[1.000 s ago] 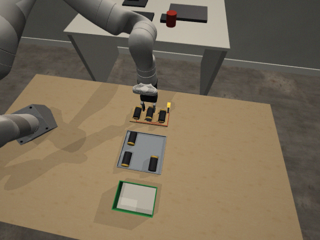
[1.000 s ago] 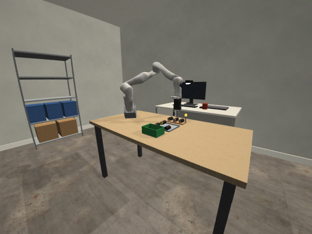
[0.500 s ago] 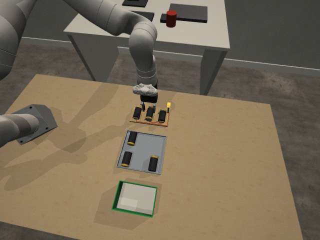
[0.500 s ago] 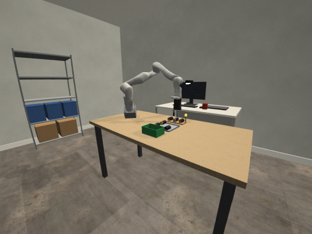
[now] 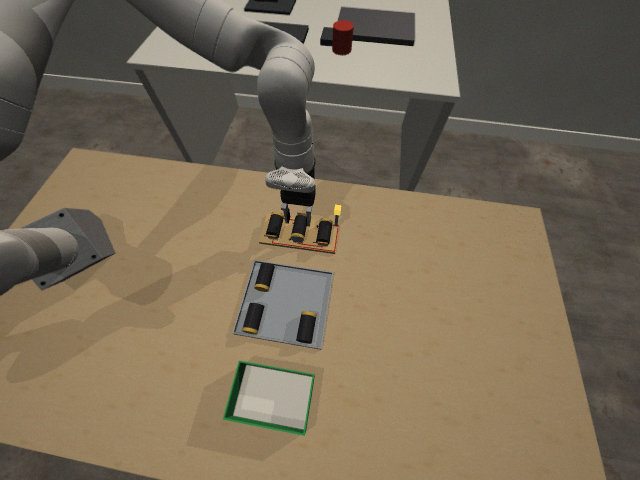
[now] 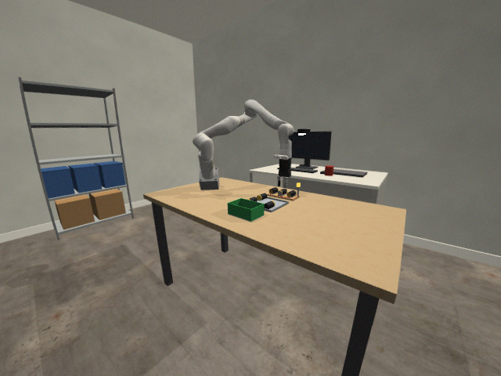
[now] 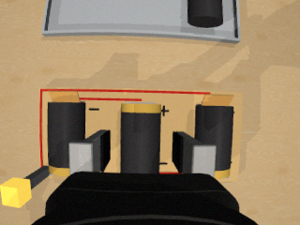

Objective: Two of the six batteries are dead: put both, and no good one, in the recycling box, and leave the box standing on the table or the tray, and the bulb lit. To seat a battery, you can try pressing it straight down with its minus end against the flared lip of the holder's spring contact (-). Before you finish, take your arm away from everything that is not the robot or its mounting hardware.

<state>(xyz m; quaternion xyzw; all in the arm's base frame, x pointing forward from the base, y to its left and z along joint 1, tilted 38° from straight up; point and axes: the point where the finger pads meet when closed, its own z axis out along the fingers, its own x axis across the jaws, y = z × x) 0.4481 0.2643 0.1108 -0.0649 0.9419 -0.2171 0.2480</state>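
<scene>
My gripper [image 5: 298, 219] [image 6: 282, 185] [image 7: 141, 145] is open and points down, its fingers on either side of the middle battery [image 5: 299, 227] [image 7: 141, 141]. That battery lies in the holder board [image 7: 180, 108], gold end toward the tray, by a plus mark. The two outer batteries [image 5: 274, 225] [image 5: 324, 231] [image 7: 67, 131] have gold ends away from the tray. The bulb [image 5: 337, 209] [image 6: 298, 185] [image 7: 15, 192] glows yellow. Three batteries [image 5: 264, 276] [image 5: 253, 317] [image 5: 306, 327] lie in the grey tray [image 5: 292, 297] [image 7: 117, 14]. The green recycling box [image 5: 268, 427] [image 6: 243, 210] stands upright, empty.
The bulb's post [image 7: 38, 177] rises at the board's corner beside an outer battery. The outer batteries stand close outside my fingers. The tray lies between board and box. A white desk [image 5: 387, 72] with a red cup [image 5: 342, 38] [image 6: 329, 170] stands behind the table.
</scene>
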